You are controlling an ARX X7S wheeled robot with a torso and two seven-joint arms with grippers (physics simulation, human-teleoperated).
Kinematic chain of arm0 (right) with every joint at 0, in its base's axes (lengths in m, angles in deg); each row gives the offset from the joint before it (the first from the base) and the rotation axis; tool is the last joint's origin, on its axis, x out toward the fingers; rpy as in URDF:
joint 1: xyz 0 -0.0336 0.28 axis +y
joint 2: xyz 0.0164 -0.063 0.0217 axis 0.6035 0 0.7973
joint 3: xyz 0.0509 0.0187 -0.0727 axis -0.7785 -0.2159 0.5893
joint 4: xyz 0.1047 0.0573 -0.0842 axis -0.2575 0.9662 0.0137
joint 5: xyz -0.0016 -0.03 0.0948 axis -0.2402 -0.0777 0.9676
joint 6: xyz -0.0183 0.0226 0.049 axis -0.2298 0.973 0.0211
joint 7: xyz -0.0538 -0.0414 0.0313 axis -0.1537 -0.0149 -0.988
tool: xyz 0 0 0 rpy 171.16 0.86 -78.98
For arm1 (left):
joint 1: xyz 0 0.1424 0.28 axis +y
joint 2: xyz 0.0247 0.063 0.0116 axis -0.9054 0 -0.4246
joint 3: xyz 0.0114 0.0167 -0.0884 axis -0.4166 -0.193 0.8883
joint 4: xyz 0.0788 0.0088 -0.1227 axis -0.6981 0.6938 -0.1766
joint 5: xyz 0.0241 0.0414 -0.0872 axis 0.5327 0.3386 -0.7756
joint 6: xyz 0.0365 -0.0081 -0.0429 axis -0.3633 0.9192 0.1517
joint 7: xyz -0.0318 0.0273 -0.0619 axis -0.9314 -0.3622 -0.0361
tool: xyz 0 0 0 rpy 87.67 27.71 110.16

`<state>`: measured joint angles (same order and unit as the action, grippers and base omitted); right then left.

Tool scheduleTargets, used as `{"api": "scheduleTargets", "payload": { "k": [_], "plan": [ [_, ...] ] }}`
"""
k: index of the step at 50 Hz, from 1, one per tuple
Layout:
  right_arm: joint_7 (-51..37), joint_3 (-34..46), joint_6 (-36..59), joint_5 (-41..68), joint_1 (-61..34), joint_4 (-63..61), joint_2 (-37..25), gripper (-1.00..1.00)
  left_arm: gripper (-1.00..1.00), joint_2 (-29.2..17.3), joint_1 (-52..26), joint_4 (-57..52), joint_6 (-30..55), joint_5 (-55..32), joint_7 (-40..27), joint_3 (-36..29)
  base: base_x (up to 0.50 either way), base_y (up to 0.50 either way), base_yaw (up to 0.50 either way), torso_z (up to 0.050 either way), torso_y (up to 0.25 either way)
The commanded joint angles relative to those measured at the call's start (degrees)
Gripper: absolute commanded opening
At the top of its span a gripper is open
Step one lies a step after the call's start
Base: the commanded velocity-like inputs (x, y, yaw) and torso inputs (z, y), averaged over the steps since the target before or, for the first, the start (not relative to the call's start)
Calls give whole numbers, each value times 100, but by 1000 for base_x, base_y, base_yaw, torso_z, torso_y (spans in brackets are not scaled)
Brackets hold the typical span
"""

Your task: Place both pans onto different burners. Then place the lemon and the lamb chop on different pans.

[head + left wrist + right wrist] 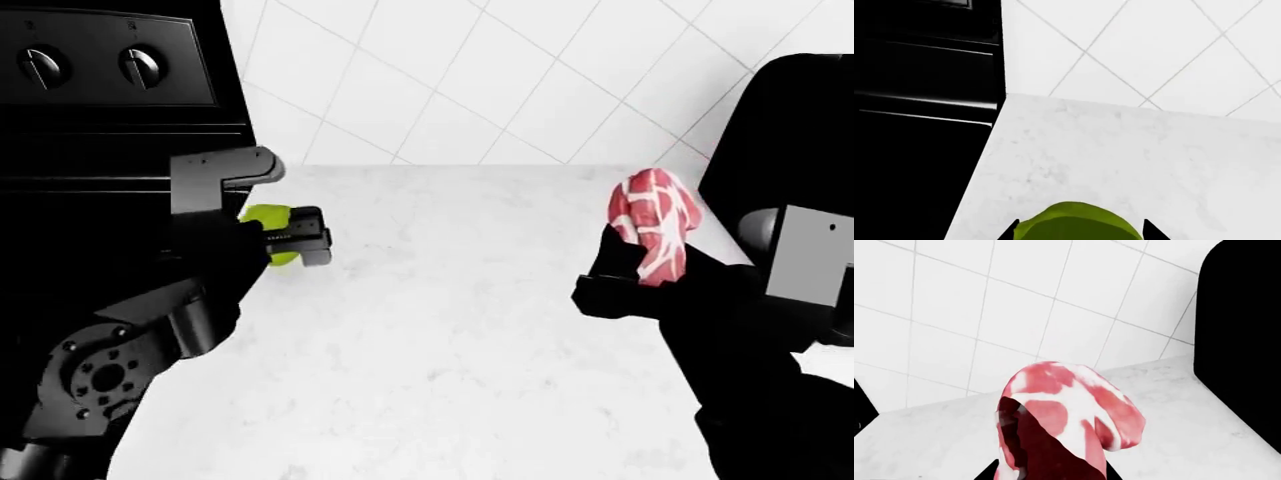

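We find the left gripper (296,240) closed on the lemon (267,222), which sits between its fingers just over the left edge of the white marble counter (441,330), where the counter meets the black stove (107,120). In the left wrist view the lemon (1077,222) shows as a yellow-green dome between two dark fingertips (1009,232), with the pale counter (1134,160) stretching beyond it to the tiled wall (1154,45) and the black stove side (921,100) alongside. From these views we cannot tell whether the lemon rests on the counter or is lifted clear of it.

We find the right gripper (627,275) closed on the lamb chop (654,235), gripping its lower end. The chop stands upright, its pink-red face with white fat lines turned toward the head camera, near the right edge of the counter and close to the back wall (507,80). In the right wrist view the chop (1067,425) rises from between the fingers and droops slightly at its upper end, with the tiled wall (987,305) behind it and a tall black body (1241,340) just beside the counter's right edge.

Two round knobs (94,66) show on the stove's panel at the far left. No pan or burner ring can be made out in any of the three views.
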<state>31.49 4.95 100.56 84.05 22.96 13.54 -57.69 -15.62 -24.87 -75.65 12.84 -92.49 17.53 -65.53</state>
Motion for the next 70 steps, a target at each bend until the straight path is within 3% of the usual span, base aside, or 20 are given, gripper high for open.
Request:
{"api": "scheduleTargets", "payload": {
  "k": [1, 7, 14, 30, 62, 70],
  "plan": [
    [126, 22, 65, -318, 22, -270, -64, -100, -100, -629, 871, -2221, -218, -738, -628, 753, 0, 0, 0, 0, 0],
    [70, 33, 61, -362, 50, -330, -59, -100, -100, -1062, 1498, -3686, -422, -1849, -1232, 1570, 0, 0, 0, 0, 0],
    [33, 96, 114, -337, -13, -354, -28, -100, -100, -1340, 1842, -4347, -574, -2179, -1466, 1965, 0, 0, 0, 0, 0],
    [75, 169, 141, -387, -26, -301, 4, -100, -100, -1273, 1919, -4394, -603, -1904, -1301, 1856, 0, 0, 0, 1, 1],
    [177, 227, 93, -476, 59, -231, 43, -100, -100, -1381, 1863, -4414, -591, -1990, -1364, 1836, -500, 127, 0, 0, 0],
    [87, 191, 146, -341, -65, -309, -30, -100, -100, -1592, 1577, -4412, -469, -2587, -1611, 1846, -195, 33, 0, 0, 0]
  ]
}}
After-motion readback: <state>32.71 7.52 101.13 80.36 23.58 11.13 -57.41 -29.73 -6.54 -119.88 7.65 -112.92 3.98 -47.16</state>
